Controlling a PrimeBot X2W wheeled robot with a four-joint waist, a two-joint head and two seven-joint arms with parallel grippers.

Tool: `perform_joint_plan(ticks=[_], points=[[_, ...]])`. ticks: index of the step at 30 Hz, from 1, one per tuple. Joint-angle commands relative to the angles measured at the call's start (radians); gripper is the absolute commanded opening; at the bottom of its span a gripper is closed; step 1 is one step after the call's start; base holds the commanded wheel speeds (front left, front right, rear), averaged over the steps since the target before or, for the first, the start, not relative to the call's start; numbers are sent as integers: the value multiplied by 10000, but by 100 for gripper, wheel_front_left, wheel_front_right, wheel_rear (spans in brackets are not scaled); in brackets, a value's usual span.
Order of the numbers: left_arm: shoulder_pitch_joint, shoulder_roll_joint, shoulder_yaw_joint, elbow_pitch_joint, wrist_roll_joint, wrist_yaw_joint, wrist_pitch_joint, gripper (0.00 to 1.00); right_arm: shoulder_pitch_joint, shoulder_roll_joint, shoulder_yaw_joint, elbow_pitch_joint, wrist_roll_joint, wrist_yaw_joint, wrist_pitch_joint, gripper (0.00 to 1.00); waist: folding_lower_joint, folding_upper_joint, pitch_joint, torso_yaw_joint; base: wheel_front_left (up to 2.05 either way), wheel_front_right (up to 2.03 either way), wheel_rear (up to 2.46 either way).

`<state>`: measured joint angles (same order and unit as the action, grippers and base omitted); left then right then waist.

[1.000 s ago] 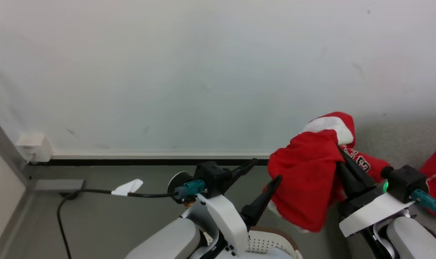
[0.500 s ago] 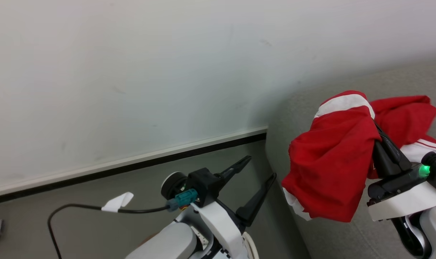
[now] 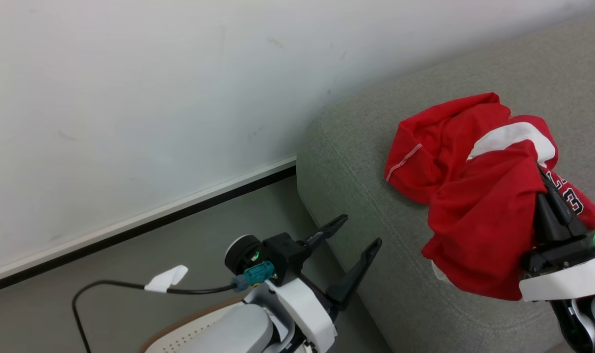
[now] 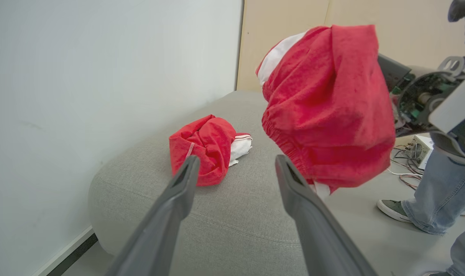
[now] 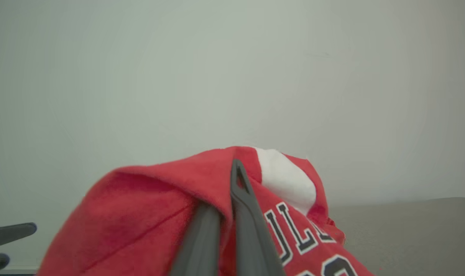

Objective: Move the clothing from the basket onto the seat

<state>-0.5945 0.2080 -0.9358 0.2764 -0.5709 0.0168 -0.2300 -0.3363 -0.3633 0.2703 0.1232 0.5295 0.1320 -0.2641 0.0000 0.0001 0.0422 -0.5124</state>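
Two red pieces of clothing are in view, both at the seat (image 3: 356, 147), a large grey sofa with rounded edges. The hanging garment (image 3: 478, 220), red with a white band and dark-and-white lettering, droops in a bunch from the right hand (image 3: 546, 186). That hand's dark fingers are pressed together on a fold of the cloth, and the bundle is held in the air above the seat's front part. In the left wrist view it hangs clear of the cushion. The crumpled garment (image 3: 439, 142), red with a white stitched hem and a white part, lies on top of the seat, behind the hanging one and nearer the wall (image 3: 155, 98). The left hand (image 3: 360, 230) is spread wide and holds nothing, just off the seat's rounded end, over the floor (image 3: 204, 230). The basket (image 3: 179, 324) shows as a strip of tan rim and perforated white wall, low down off that same end of the seat. A person's leg (image 4: 431, 191) in jeans stands on the floor beside the seat's other side.
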Motion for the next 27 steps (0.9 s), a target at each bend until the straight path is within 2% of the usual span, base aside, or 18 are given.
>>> perform_joint_plan(ticks=[1,6,13,20,23,27], points=[[-63,59,27,49,125,-34,-73,100,-15,-8,-98,-21,7,-26,0,0,0,-1,107,-78,0,0,0],[-371,59,-62,-13,230,-70,85,100,-683,-108,-680,266,111,-26,0,0,0,-1,771,64,0,0,0],[-1242,382,-170,-406,533,-128,807,100,-2353,-290,-2274,1060,258,-26,1,0,0,-1,2712,799,0,0,0],[-2163,842,-72,-1030,920,-60,1506,100,-4406,-1103,-3293,2603,455,-26,0,0,0,-1,4835,1519,0,0,0],[-2428,1021,-4,-1223,1049,6,1679,100,-4935,-1202,-3730,3285,256,-26,3,0,0,-1,5516,1716,0,0,0],[-2698,1153,26,-1438,1146,50,1766,100,-5481,-1538,-3672,4743,-54,-26,0,0,0,-1,6125,1979,0,0,0]])
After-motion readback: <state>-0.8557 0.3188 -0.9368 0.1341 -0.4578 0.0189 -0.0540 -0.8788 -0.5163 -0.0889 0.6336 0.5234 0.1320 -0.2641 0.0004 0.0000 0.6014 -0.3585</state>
